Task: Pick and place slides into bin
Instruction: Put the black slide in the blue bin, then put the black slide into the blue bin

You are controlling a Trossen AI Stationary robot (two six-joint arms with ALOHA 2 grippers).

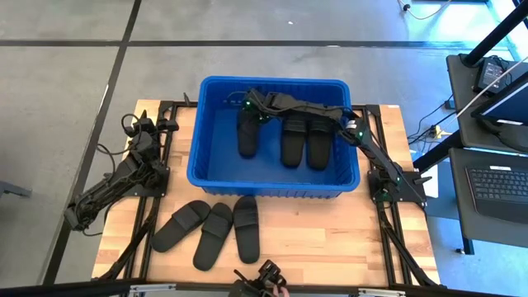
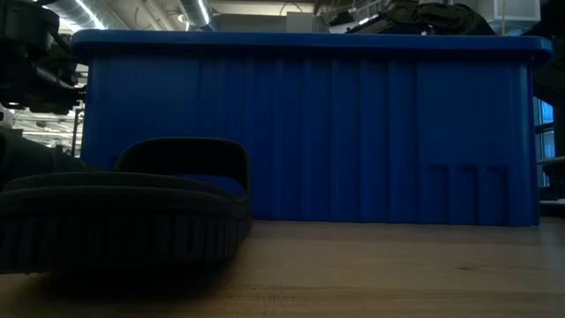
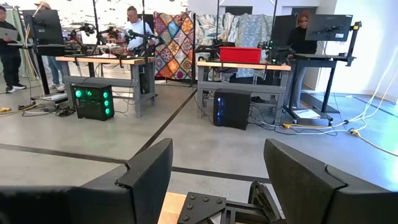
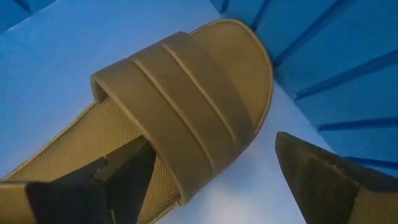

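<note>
The blue bin (image 1: 213, 169) stands mid-table and holds three black slides: one at its left (image 1: 247, 136) and two side by side (image 1: 294, 140) (image 1: 318, 142). Three more slides (image 1: 181, 224) (image 1: 214, 237) (image 1: 246, 228) lie flat on the table in front of the bin. My right gripper (image 1: 248, 104) reaches into the bin over the left slide's far end and is open. In the right wrist view (image 4: 208, 149), one finger (image 4: 118, 174) is over the footbed by the strap (image 4: 180, 106), and the other (image 4: 323, 174) is beyond the slide's side. My left gripper (image 1: 145, 125) waits open at the table's left, also shown in its wrist view (image 3: 217, 149). My right gripper is open astride the left slide's strap end, coming from above. One finger (image 4: 124, 168) is at the footbed (image 4: 74, 143) beside the strap's edge. I cannot tell whether it touches. The slide lies flat on the bin's floor.
The low view shows the bin's near wall (image 2: 309, 132) and one slide (image 2: 132, 212) close in front of it. Bare wooden table (image 1: 330, 239) lies right of the three loose slides. Desks with laptops (image 1: 495, 181) stand off the table's right side.
</note>
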